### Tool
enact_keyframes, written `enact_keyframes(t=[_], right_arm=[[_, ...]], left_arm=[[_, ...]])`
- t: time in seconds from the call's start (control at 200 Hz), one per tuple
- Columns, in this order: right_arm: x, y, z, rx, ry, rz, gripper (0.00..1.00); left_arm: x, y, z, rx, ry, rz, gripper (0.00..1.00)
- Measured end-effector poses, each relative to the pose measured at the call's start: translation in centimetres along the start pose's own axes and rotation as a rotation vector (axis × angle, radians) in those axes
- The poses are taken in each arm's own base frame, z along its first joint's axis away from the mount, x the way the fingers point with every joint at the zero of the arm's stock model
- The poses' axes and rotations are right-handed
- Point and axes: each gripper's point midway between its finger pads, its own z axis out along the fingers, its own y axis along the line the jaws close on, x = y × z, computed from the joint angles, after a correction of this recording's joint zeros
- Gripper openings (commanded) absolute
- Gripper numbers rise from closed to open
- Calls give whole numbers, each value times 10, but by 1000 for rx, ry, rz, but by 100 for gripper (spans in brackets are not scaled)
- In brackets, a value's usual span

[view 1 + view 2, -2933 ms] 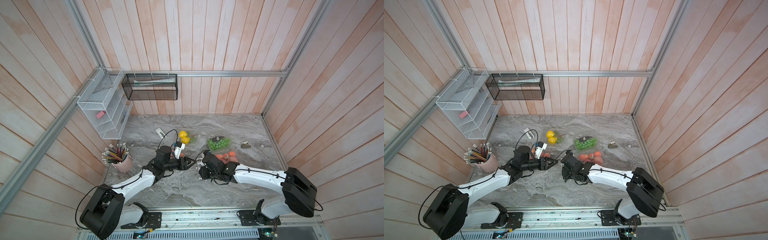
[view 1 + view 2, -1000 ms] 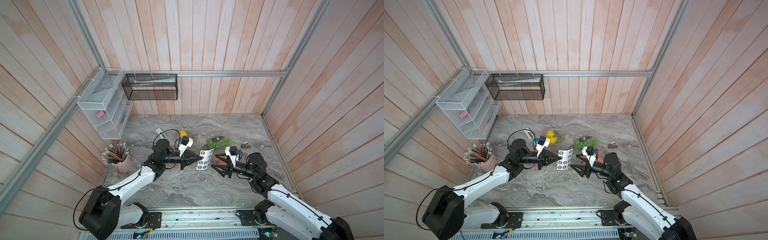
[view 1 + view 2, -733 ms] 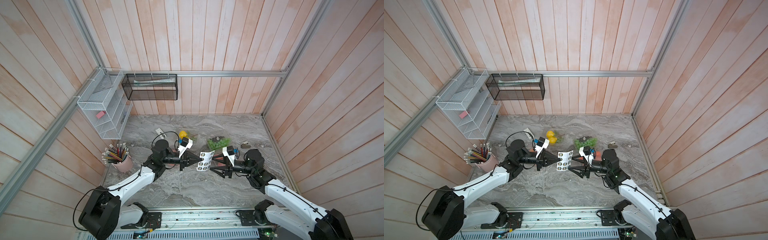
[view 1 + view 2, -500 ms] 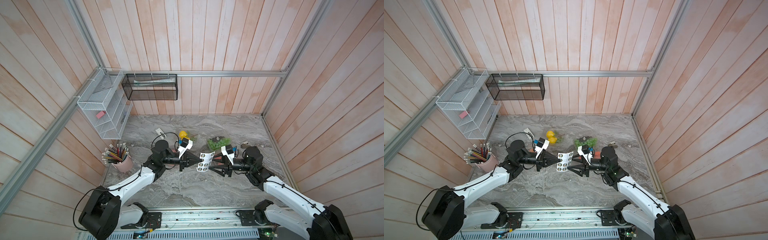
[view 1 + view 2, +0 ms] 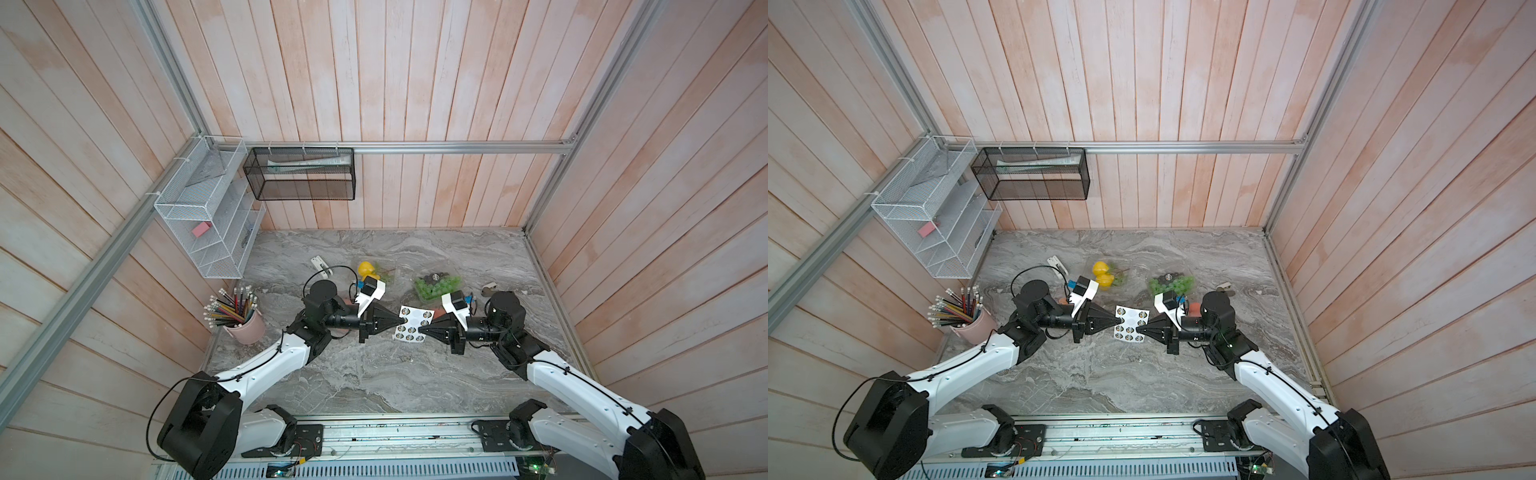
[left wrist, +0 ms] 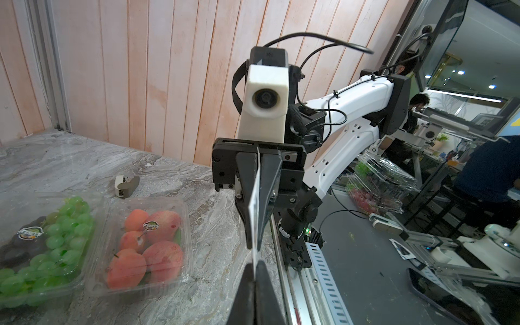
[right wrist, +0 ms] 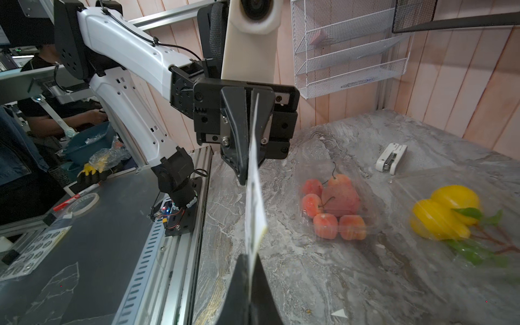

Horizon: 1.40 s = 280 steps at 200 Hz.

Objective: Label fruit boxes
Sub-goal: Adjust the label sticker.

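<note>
Left claw (image 5: 402,322), right claw (image 5: 420,329) level, nose-to-nose on sticker sheet (image 5: 414,321)

Your left gripper (image 6: 255,267) pinches the near edge of a thin white sheet (image 6: 254,213), which you see edge-on. The right gripper (image 6: 253,243), facing you, is clamped on its far edge. On the grey marble tabletop (image 6: 219,225) sit a clear plastic clamshell of red-orange apples (image 6: 140,239) and, just beside it, a clear plastic clamshell of green grapes (image 6: 42,239).
</note>
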Motion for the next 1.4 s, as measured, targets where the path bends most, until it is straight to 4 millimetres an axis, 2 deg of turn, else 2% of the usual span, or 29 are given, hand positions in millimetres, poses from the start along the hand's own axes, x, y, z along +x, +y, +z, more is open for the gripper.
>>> enact_keyframes(t=[0.055, 0.115, 0.435, 0.535, 0.725, 0.875, 0.97, 1.07, 1.15, 1.235, 1.36, 1.4], right_arm=[[0, -1, -1, 3, 0, -1, 0], [0, -2, -1, 6, -1, -3, 0], [-4, -1, -1, -7, -3, -7, 0], [-7, -1, -1, -8, -7, -19, 0], [-14, -1, -1, -10, -14, -38, 0], [-17, -2, -2, -6, -13, -45, 0], [-14, -3, -2, -4, -5, -36, 0], [-12, -3, -2, -3, 3, -33, 0], [-9, -3, -2, -3, 12, -27, 0], [-6, -3, -2, -3, 21, -20, 0], [-6, -4, -2, -1, 27, -22, 0], [-6, -4, -3, 0, 27, -22, 0]], left_arm=[[1, 0, 0, 1, 2, 6, 32], [3, 0, 0, 1, 5, 9, 34], [11, 1, 4, 12, 21, 14, 33], [16, 0, 7, 22, 33, 0, 29], [24, -1, 13, 39, 51, -17, 12], [26, 0, 13, 40, 54, -23, 11], [25, 0, 14, 41, 53, -19, 20], [25, 0, 14, 40, 52, -29, 21], [24, 0, 14, 39, 50, -32, 13], [23, 0, 14, 40, 48, -35, 10], [23, 0, 14, 40, 48, -41, 0], [23, 0, 14, 39, 48, -42, 0]])
